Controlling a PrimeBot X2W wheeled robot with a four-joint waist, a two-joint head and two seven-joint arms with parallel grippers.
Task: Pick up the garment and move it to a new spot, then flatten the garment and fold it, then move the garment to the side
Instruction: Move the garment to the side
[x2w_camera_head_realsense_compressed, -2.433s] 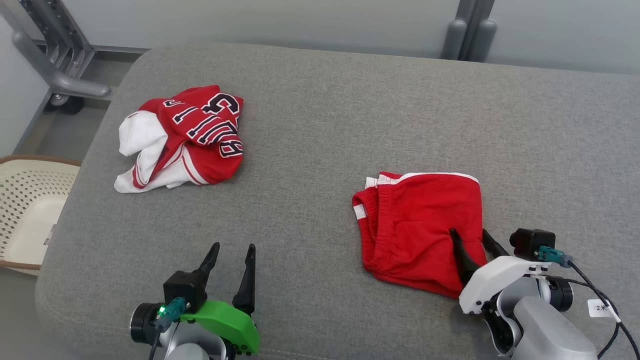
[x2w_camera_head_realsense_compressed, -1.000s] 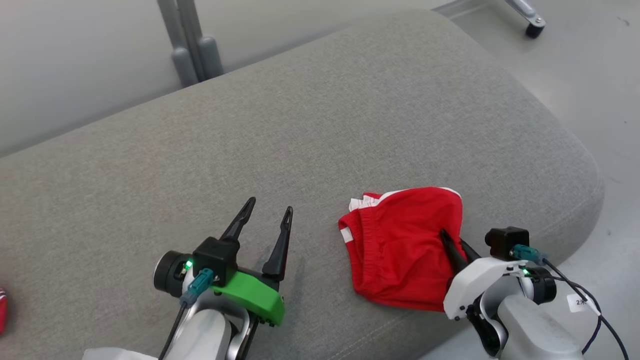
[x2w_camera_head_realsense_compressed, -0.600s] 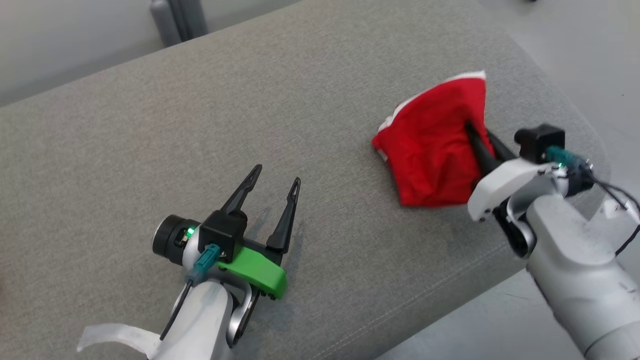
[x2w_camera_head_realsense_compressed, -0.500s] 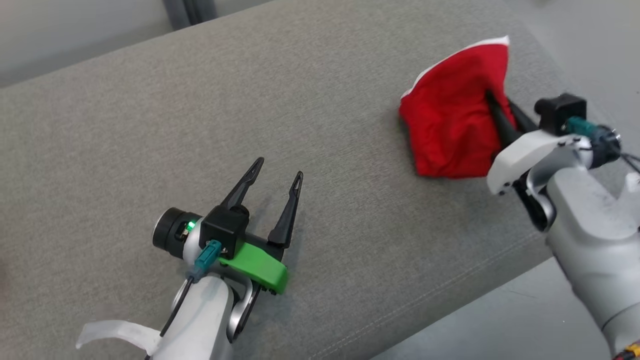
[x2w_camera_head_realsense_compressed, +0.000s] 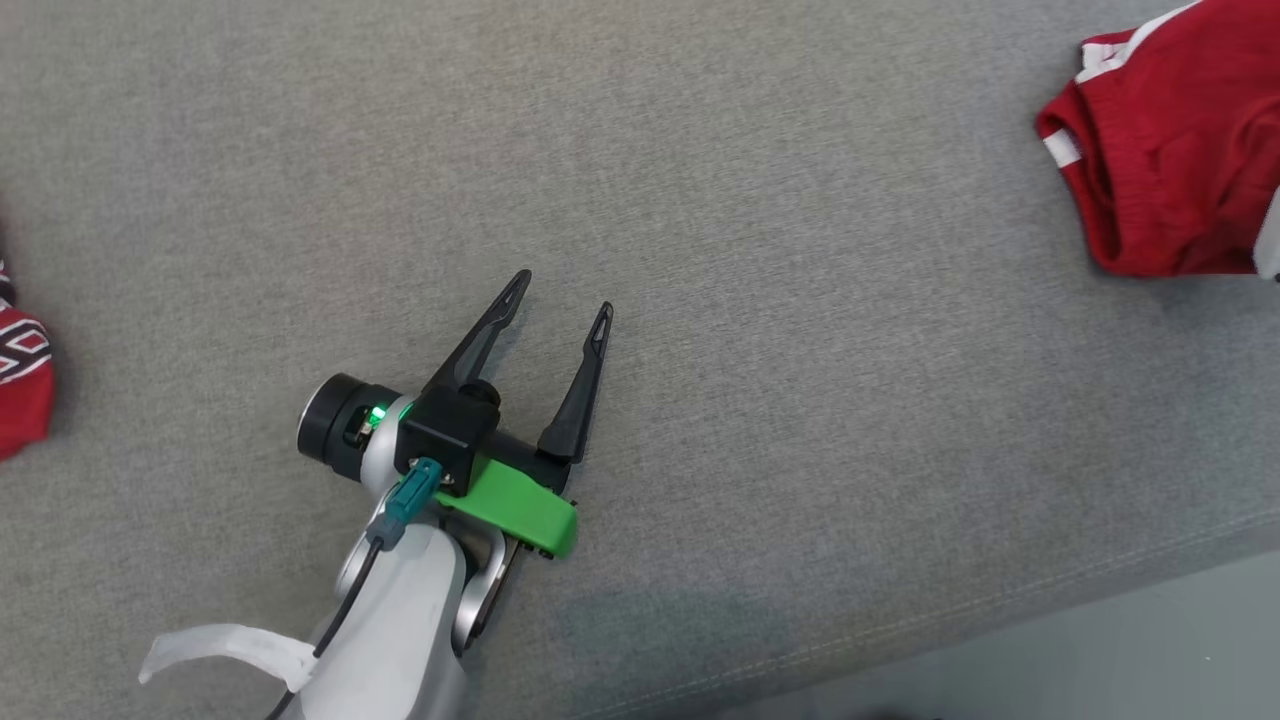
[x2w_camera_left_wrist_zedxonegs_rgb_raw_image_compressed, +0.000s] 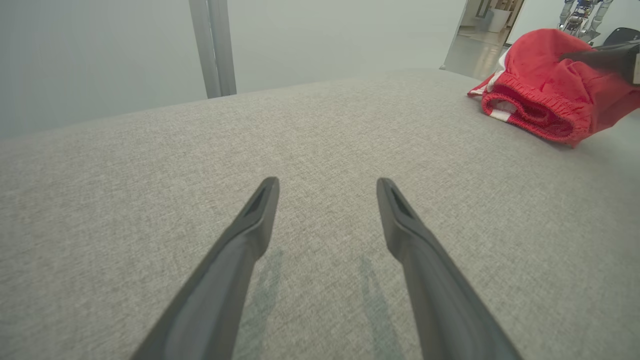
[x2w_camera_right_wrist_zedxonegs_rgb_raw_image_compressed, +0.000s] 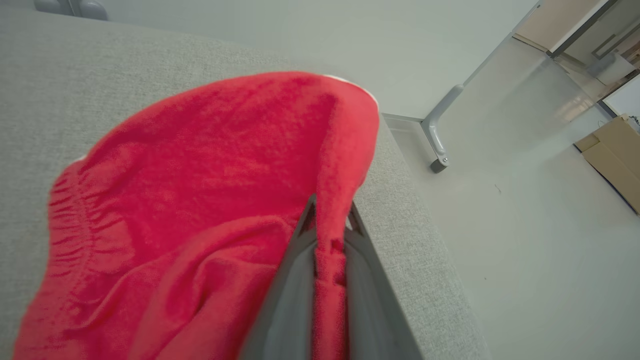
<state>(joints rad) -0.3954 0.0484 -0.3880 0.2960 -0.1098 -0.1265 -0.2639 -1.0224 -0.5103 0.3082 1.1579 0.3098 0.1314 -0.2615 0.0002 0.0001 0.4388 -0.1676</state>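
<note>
Red shorts (x2w_camera_head_realsense_compressed: 1170, 150): bunched near the right edge of the grey padded tabletop (x2w_camera_head_realsense_compressed: 800, 400), one fold clamped in the right claw (x2w_camera_right_wrist_zedxonegs_rgb_raw_image_compressed: 330, 220).
Left claw (x2w_camera_head_realsense_compressed: 562, 297): fingers apart, holding nothing, over bare mid-tabletop.
Second red garment (x2w_camera_head_realsense_compressed: 22, 375): far left, well apart.

At the far right we see red fabric shorts (x2w_camera_head_realsense_compressed: 1170, 150) with white stripe trim, beneath them a plain grey woven cushion (x2w_camera_head_realsense_compressed: 800, 350), at the left edge a red jersey (x2w_camera_head_realsense_compressed: 22, 385) patterned white and black, our left gripper (x2w_camera_head_realsense_compressed: 562, 295) black-fingered, with a bright green plastic cover (x2w_camera_head_realsense_compressed: 510, 505)
</note>
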